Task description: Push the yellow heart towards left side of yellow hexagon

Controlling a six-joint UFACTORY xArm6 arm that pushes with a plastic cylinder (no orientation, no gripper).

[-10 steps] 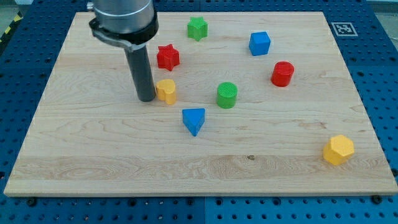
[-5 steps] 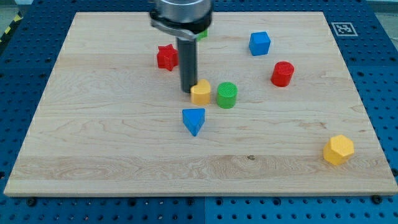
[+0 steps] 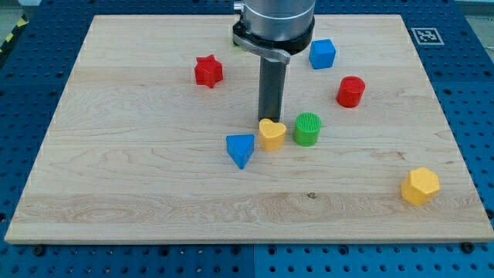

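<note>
The yellow heart (image 3: 272,133) lies near the board's middle, between the blue triangle (image 3: 241,148) on its left and the green cylinder (image 3: 306,129) on its right, close to both. My tip (image 3: 268,121) touches the heart's upper edge, just above it. The yellow hexagon (image 3: 420,185) sits far off at the board's lower right.
A red star (image 3: 208,71) lies at the upper left, a blue cube (image 3: 323,53) at the upper right, and a red cylinder (image 3: 350,91) below it. The arm's body hides part of the board's top edge. The wooden board (image 3: 116,177) ends at blue pegboard all round.
My tip has moved right and down the view, pushing the yellow heart with it. The green cylinder has been shoved right and slightly down. The green star is now hidden behind the arm.
</note>
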